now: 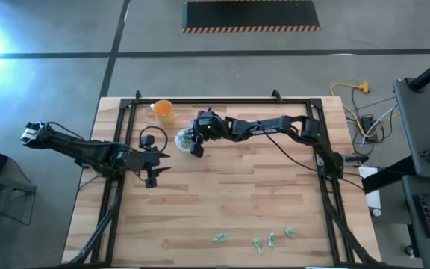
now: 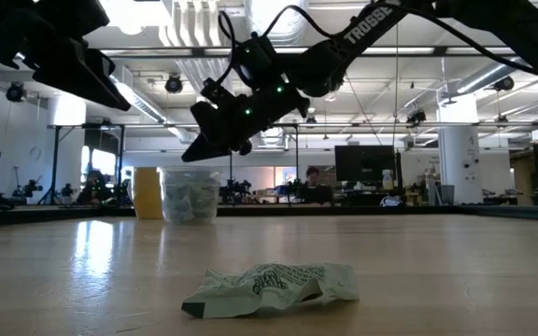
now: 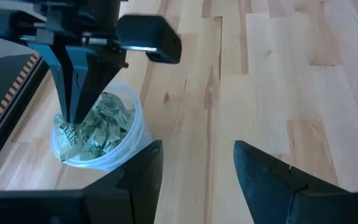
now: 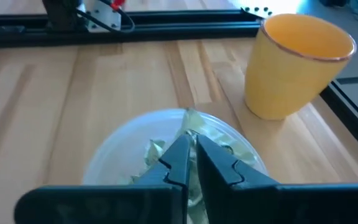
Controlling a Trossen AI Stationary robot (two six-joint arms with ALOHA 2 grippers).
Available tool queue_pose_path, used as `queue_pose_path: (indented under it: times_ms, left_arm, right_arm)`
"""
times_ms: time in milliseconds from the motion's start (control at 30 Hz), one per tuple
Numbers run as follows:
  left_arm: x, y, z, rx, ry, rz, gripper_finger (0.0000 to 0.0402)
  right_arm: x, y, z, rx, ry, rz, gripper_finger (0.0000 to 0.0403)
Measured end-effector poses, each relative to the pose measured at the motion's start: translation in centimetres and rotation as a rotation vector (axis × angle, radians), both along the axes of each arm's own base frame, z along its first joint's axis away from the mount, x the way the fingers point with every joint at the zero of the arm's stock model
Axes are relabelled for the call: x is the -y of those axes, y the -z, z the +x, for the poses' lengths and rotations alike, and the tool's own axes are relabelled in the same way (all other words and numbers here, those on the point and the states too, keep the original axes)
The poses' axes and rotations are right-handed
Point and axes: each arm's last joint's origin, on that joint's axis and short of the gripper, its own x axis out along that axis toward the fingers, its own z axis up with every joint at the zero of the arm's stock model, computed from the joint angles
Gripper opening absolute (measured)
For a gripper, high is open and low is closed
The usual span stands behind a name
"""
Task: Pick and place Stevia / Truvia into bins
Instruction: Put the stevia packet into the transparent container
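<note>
The clear plastic cup [image 1: 183, 137] stands on the table's far part and holds many green-and-white Stevia sachets [image 3: 104, 124]. My right gripper [image 4: 191, 155] hangs just above the cup's mouth, pointing down, shut on one sachet. Several more sachets [image 1: 257, 243] lie flat near the table's near edge, and one crumpled sachet [image 2: 274, 285] fills the low view's foreground. My left gripper [image 3: 197, 168] hovers open over bare wood, left of and nearer than the cup [image 3: 98, 140], touching nothing. My right gripper pinches a sachet's end [image 4: 189, 123] between its two fingertips, coming from above and pointing down. The sachet sticks out past the tips [image 3: 69, 132], at the cup's rim, over the sachets inside. I cannot tell whether it rests on them.
An orange cup [image 1: 163, 110] stands by the far left rail, close to the clear cup. A black frame [image 1: 222, 101] runs along the table's far and side edges. Bare wood [image 1: 230, 194] stretches between the cups and the loose sachets.
</note>
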Motion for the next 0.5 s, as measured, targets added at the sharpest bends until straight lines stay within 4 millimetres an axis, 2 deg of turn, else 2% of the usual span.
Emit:
queue_pose_path:
  times_ms: [333, 500]
  left_arm:
    - [0.0, 0.03, -0.01, -0.003, 0.0, 0.0, 0.018]
    - [0.01, 0.0, 0.0, 0.001, 0.001, 0.0, 0.018]
  right_arm:
    - [-0.18, -1.06, -0.05, 0.03, -0.009, -0.01, 0.0018]
    - [-0.01, -0.09, 0.07, 0.015, 0.002, -0.008, 0.0017]
